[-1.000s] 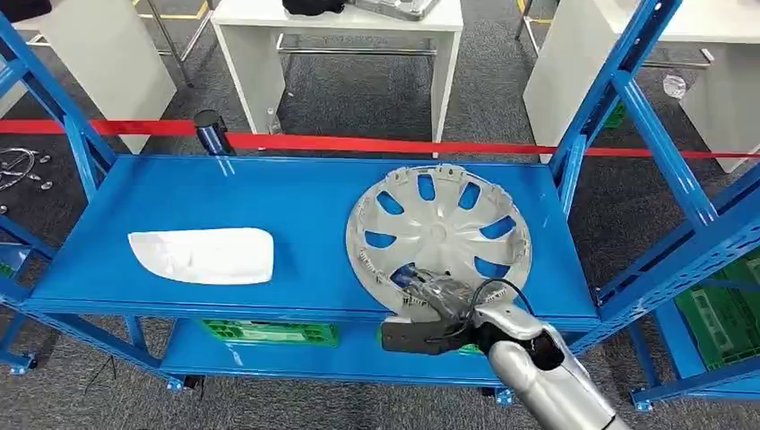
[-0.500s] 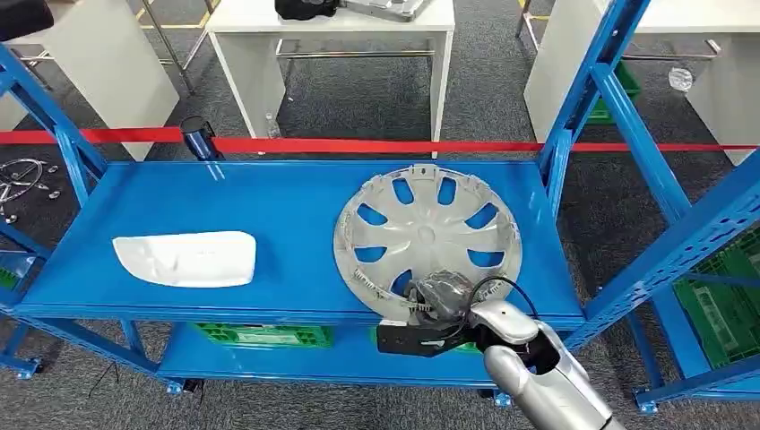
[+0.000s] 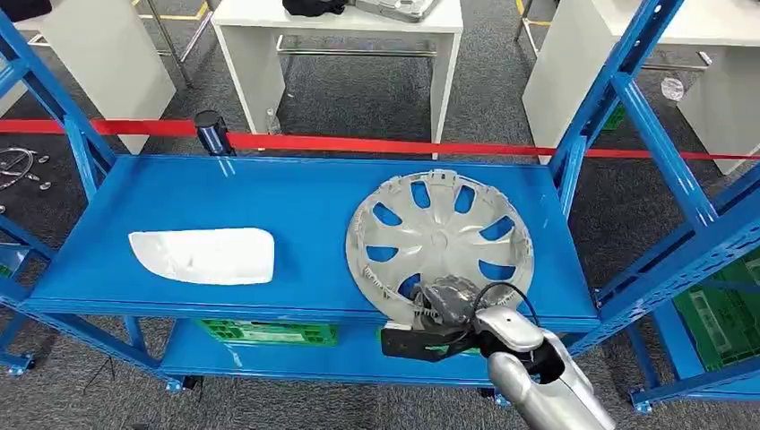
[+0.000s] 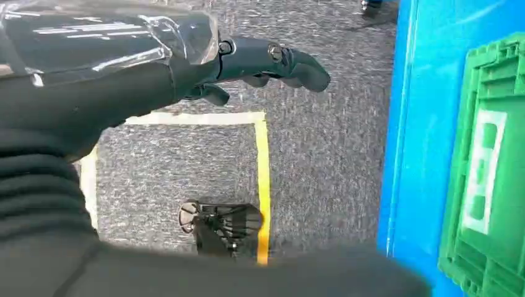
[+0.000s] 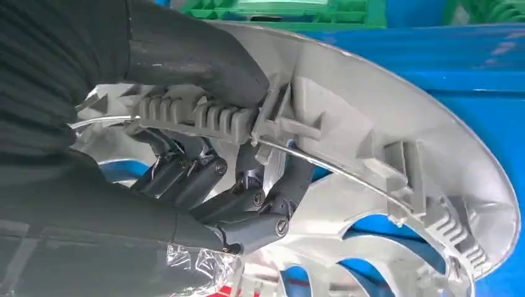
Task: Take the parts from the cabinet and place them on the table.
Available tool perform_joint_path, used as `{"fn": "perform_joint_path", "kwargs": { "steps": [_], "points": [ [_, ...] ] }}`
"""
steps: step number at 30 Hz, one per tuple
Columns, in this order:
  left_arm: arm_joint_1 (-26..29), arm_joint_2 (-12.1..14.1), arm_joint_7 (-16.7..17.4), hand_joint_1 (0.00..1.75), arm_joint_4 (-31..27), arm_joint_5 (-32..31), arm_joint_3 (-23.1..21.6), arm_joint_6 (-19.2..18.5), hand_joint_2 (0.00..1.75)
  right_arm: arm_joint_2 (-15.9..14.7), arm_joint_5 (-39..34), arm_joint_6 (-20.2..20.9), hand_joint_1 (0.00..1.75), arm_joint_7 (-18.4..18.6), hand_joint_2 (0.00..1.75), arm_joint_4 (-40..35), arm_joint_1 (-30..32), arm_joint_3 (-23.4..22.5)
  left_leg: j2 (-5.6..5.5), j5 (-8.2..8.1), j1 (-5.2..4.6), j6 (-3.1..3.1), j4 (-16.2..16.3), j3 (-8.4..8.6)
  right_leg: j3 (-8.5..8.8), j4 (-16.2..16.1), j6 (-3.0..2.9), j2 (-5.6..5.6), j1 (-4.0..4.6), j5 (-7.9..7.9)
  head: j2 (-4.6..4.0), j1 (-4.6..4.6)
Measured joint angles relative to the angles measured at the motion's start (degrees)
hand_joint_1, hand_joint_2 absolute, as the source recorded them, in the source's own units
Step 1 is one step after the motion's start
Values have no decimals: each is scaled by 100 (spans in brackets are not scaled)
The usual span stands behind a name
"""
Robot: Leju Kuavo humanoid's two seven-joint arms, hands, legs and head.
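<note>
A round silver wheel cover (image 3: 439,242) lies on the right half of the blue cabinet shelf (image 3: 296,193). My right hand (image 3: 445,302) grips its near rim; in the right wrist view the thumb presses on the outside of the wheel cover (image 5: 396,154) while the dark fingers (image 5: 247,204) curl inside the rim. A white curved panel part (image 3: 204,256) lies flat on the left half of the shelf. My left hand (image 4: 247,62) hangs over the grey floor with its fingers loosely extended and nothing in it.
Blue uprights (image 3: 627,107) and slanted braces frame the shelf on both sides. A lower shelf holds green crates (image 3: 269,332). Behind the cabinet runs a red barrier tape (image 3: 376,143), with white tables (image 3: 341,36) beyond it. Yellow floor tape (image 4: 263,185) marks the carpet below my left hand.
The camera shifted slightly between frames. My right hand has kept its hold on the wheel cover's near rim, and the cover sits a little closer to the shelf's front edge.
</note>
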Motion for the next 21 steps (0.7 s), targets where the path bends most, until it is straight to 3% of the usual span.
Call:
{"fn": "perform_joint_path", "kwargs": {
  "steps": [1,3,4,5,8,9,10,11,13,14,15,16,18,19,20,21],
  "points": [
    [8,0,0,0,-2,-2,-27,-5,175,2,-18,0,173,-15,175,0,2,-18,-3,-2,2,-4,5,4,178,-351,62,-2,-5,165,-2,2],
    [17,-4,2,0,-4,7,-72,-40,175,20,-103,-31,173,-77,175,-18,8,-88,-20,-27,7,-39,54,-1,741,-1484,151,-22,-21,579,-2,7],
    [20,-6,4,0,-4,41,-74,-57,175,33,-184,-72,173,-114,175,-33,21,-129,-28,-47,-10,-68,90,-26,856,-1773,86,-40,-16,613,-2,18],
    [27,-7,9,0,-11,77,-72,-97,175,70,-302,-109,173,-153,175,-68,51,-162,-31,-73,-46,-102,126,-45,891,-1798,10,-28,-9,661,0,7],
    [53,2,171,0,-20,193,-50,-274,175,107,-1085,-157,173,-503,175,-147,97,-354,-29,-61,-23,-156,125,-60,869,-1780,-72,-21,21,674,-2,7],
    [55,29,223,0,-18,236,-29,-356,175,135,-1414,-195,173,-672,175,-196,100,-411,-29,-97,-7,-193,161,-90,880,-1796,-105,-19,-37,694,0,11],
    [63,24,238,0,-13,276,-13,-447,175,160,-1910,-256,173,-926,175,-241,104,-468,-23,-216,1,-236,299,-150,884,-1796,-114,-19,-38,690,-2,-7],
    [63,35,275,0,-9,315,41,-570,175,205,-2560,-315,173,-1225,175,-323,104,-548,-19,-456,24,-276,692,-323,883,-1795,-146,-18,-37,693,0,-39],
    [70,52,352,0,6,328,142,-758,175,245,-3723,-339,173,-1695,175,-463,95,-682,-16,-885,51,-322,1703,-795,873,-1790,-150,-19,-25,690,-2,-37],
    [83,52,402,0,9,308,195,-818,175,262,-4243,-330,173,-1870,175,-548,78,-719,-16,-961,60,-330,2034,-957,875,-1789,-151,-16,-22,689,-2,-37],
    [91,55,448,0,7,270,247,-874,175,282,-4612,-301,173,-1979,175,-619,47,-739,-15,-897,61,-327,2051,-976,883,-1789,-150,-7,-22,687,0,-37],
    [108,52,494,0,-9,227,292,-928,175,308,-5095,-232,173,-2083,175,-705,9,-782,-15,-713,60,-314,1802,-877,890,-1789,-150,1,-22,685,0,-37],
    [131,48,586,0,-105,113,387,-1065,175,346,-5848,-91,173,-2210,175,-905,-104,-857,-15,-154,57,-255,674,-355,904,-1792,-152,15,-11,681,0,-37],
    [138,44,636,0,-162,28,424,-1082,175,370,-6170,20,173,-2252,175,-988,-171,-870,-16,-31,49,-205,236,-160,895,-1797,-152,17,-11,681,-2,-35],
    [136,33,693,0,-236,-83,466,-1100,175,391,-6540,168,173,-2325,175,-1073,-234,-881,-13,-94,9,-182,154,-89,860,-1783,-127,20,44,675,-2,-29],
    [140,4,693,0,-289,-158,496,-1108,175,413,-6840,280,173,-2356,175,-1143,-285,-881,-14,-85,0,-175,163,-115,838,-1786,-108,16,26,685,0,-37]
  ]
}}
